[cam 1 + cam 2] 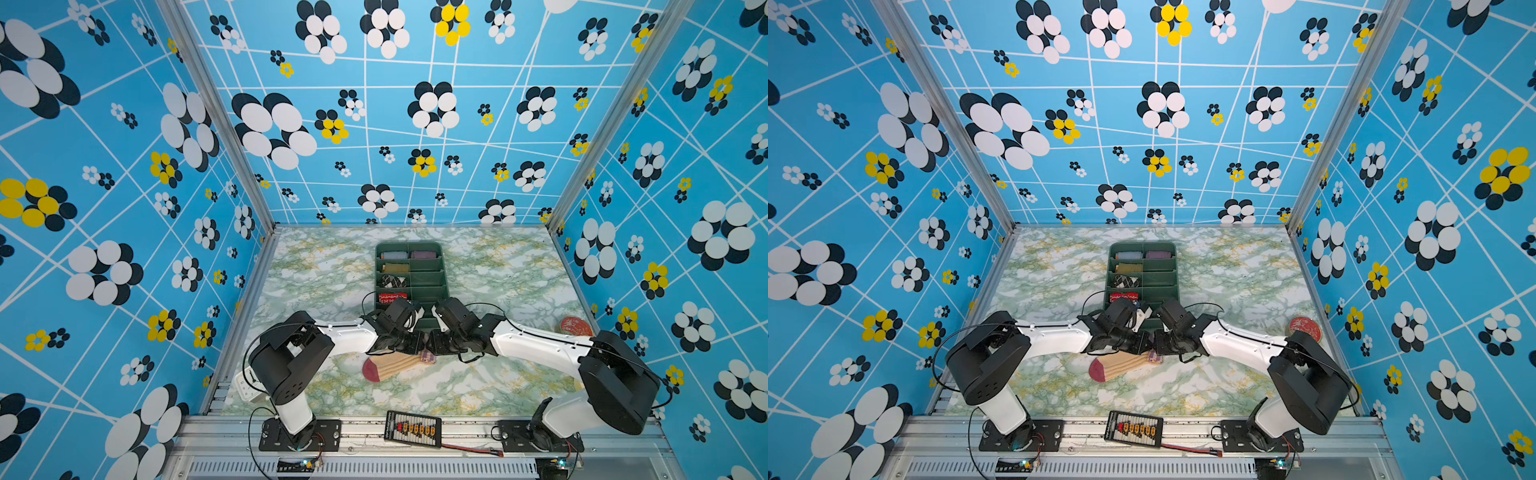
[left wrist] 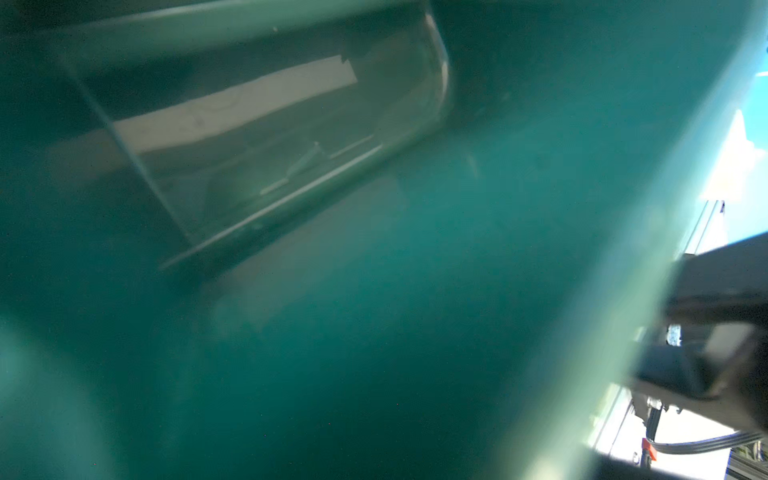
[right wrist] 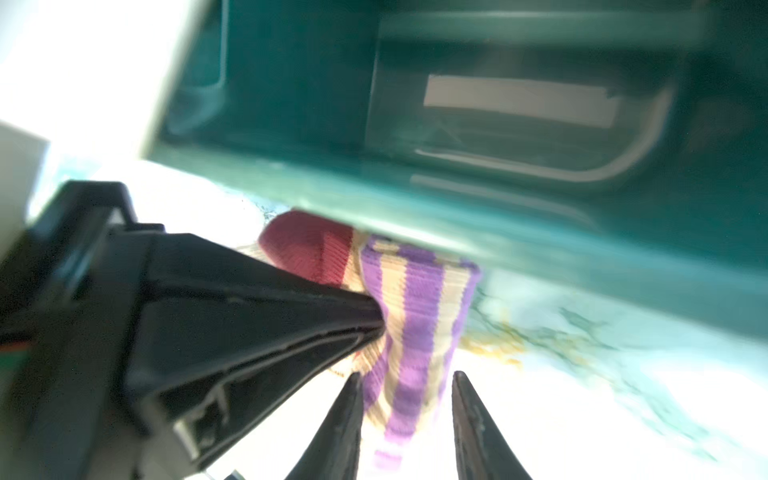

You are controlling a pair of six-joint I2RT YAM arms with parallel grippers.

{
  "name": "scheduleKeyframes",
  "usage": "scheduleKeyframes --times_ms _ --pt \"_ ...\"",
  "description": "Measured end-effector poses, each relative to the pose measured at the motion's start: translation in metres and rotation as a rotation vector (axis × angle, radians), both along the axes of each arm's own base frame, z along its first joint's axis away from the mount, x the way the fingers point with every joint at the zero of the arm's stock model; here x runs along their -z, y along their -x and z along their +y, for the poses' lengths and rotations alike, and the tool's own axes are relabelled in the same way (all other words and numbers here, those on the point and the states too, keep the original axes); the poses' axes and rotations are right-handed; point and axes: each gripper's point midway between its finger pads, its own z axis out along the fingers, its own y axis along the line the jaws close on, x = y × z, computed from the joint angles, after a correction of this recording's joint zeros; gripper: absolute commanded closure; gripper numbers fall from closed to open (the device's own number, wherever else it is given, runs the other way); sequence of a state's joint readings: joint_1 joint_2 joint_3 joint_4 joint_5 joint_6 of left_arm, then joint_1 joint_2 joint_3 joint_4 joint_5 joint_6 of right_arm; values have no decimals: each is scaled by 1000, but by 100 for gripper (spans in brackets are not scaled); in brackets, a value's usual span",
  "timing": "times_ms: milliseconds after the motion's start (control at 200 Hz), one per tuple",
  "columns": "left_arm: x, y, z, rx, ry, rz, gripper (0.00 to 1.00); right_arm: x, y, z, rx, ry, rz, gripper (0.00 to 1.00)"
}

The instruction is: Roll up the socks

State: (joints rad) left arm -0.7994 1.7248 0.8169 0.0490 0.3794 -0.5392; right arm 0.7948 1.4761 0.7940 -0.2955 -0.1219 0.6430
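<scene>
The socks [image 1: 395, 365] lie flat on the marbled table just in front of the green tray [image 1: 409, 245], dark red toe to the left and purple-striped cuff [image 1: 428, 356] to the right. Both grippers meet over the cuff end. In the right wrist view my left gripper [image 3: 376, 326] is shut, its black tip pinching the cream-and-purple fabric [image 3: 415, 316]. My right gripper [image 3: 405, 376] is open, its fingers [image 3: 461, 395] either side of the striped cuff with a gap on one side. The left wrist view shows mostly blurred green tray [image 2: 374, 291]; its own jaws are hidden.
The tray holds several sock rolls, among them a red patterned one [image 1: 392, 297] and a black-and-white one [image 1: 392, 281]. A red round tin [image 1: 575, 326] sits at the right edge. A white device [image 1: 245, 384] and a black board [image 1: 412, 429] lie at the front.
</scene>
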Motion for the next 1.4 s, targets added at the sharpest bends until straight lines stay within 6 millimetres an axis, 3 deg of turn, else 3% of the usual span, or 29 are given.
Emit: scheduleKeyframes --times_ms 290,535,965,1399 --pt "0 0 -1 3 2 2 100 -7 11 9 -29 -104 22 83" --pt "0 0 -1 3 0 3 100 -13 11 21 -48 -174 22 85" --pt "-1 1 0 3 -9 12 100 11 18 14 -24 -133 86 87" --pt "-13 11 12 2 -47 34 94 19 -1 23 -7 -143 34 99"
